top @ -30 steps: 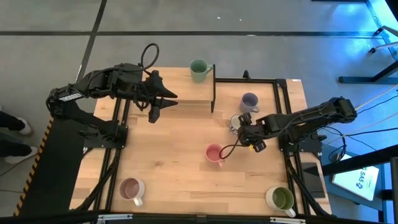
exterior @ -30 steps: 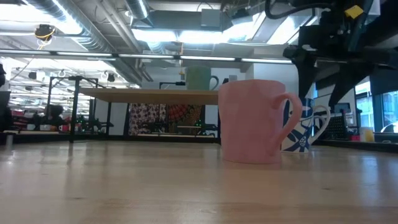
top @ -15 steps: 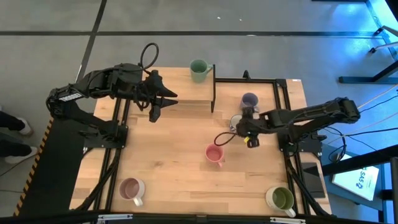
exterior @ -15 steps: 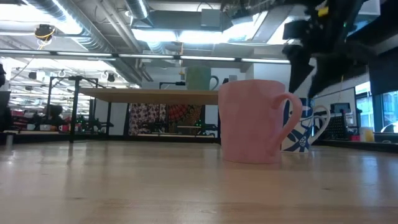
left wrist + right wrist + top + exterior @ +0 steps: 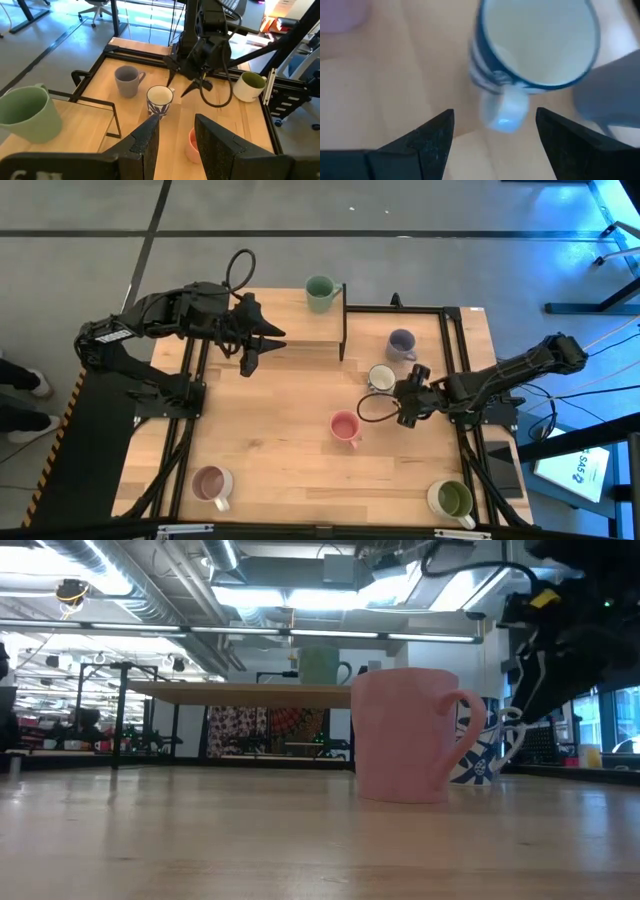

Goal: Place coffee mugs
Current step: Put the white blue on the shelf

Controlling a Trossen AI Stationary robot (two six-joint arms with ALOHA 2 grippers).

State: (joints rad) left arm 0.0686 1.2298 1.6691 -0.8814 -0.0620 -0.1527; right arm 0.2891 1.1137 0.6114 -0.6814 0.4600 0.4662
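Six mugs stand upright on their bases. The light green mug is on a raised wooden shelf; the others are on the table: lavender, white with blue pattern, pink, beige-pink, cream with olive inside. My right gripper is open, level with the white-blue mug on its right side. Its fingers stand on either side of the mug's handle without touching it. My left gripper is open and hangs over the table by the shelf's near edge.
A black metal frame borders the table's right part, and the shelf has a black upright on its right end. The lavender mug stands just beyond the white-blue one, the pink mug nearer to me. Bare wood lies between the pink and beige-pink mugs.
My right gripper has drawn back from above the white-blue mug toward the table's right edge and has come down to the mug's height, turning to face its handle. The mug, partly hidden under the gripper before, now shows whole and stands where it was.
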